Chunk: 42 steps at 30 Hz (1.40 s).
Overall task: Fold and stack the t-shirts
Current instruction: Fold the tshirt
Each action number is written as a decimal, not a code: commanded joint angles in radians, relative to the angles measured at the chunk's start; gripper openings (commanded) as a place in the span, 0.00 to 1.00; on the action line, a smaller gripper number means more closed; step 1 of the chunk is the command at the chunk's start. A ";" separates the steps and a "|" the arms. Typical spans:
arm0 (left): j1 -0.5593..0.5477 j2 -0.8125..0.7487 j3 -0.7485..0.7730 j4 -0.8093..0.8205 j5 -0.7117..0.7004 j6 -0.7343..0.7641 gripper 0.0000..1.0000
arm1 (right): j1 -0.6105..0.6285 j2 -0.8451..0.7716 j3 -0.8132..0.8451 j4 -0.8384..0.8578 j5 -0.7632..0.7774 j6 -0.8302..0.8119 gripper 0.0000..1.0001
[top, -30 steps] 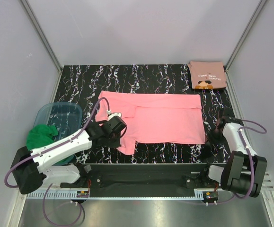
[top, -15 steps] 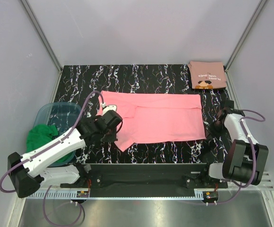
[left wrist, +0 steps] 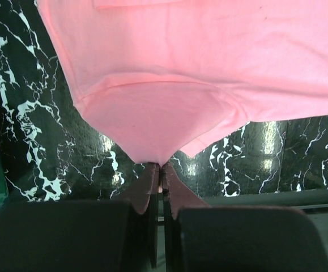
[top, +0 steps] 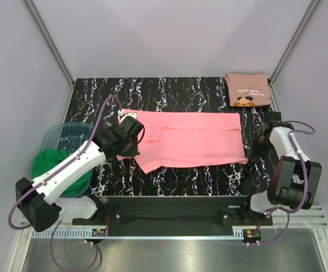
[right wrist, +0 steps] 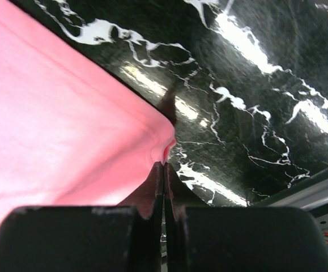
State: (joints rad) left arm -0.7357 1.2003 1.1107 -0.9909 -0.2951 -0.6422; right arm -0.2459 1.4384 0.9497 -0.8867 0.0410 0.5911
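Observation:
The bright pink t-shirt (top: pixel 192 139) lies spread across the middle of the black marble table (top: pixel 169 93). My left gripper (top: pixel 135 150) is shut on its near-left corner, and the cloth (left wrist: pixel 209 68) is pinched between the fingertips (left wrist: pixel 162 165). My right gripper (top: pixel 251 152) is shut on the shirt's near-right corner (right wrist: pixel 67 141), which puckers at the closed tips (right wrist: pixel 164 164). The salmon t-shirt (top: pixel 247 89) with white lettering lies folded at the back right corner, away from both grippers.
A clear blue tub (top: pixel 67 139) stands at the table's left edge, with a green cloth (top: pixel 50 164) lying inside its near part. Grey walls close in the left, right and back. A black rail (top: pixel 169 204) runs along the near edge.
Both grippers have moved toward the back of the table with the pink shirt's near corners in them. The near hem has shifted back with them.

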 commanded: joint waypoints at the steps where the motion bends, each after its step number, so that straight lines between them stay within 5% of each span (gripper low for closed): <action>1: 0.034 0.028 0.066 0.040 0.019 0.062 0.00 | 0.014 0.033 0.072 0.011 -0.027 -0.051 0.00; 21: 0.202 0.303 0.336 0.060 0.119 0.225 0.00 | 0.063 0.247 0.337 -0.005 -0.038 -0.131 0.00; 42: 0.302 0.458 0.442 0.095 0.151 0.269 0.00 | 0.082 0.439 0.515 -0.017 -0.090 -0.197 0.00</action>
State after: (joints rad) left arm -0.4408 1.6543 1.4960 -0.9306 -0.1658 -0.3889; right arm -0.1745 1.8713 1.4105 -0.8894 -0.0456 0.4164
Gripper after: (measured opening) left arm 0.034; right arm 0.010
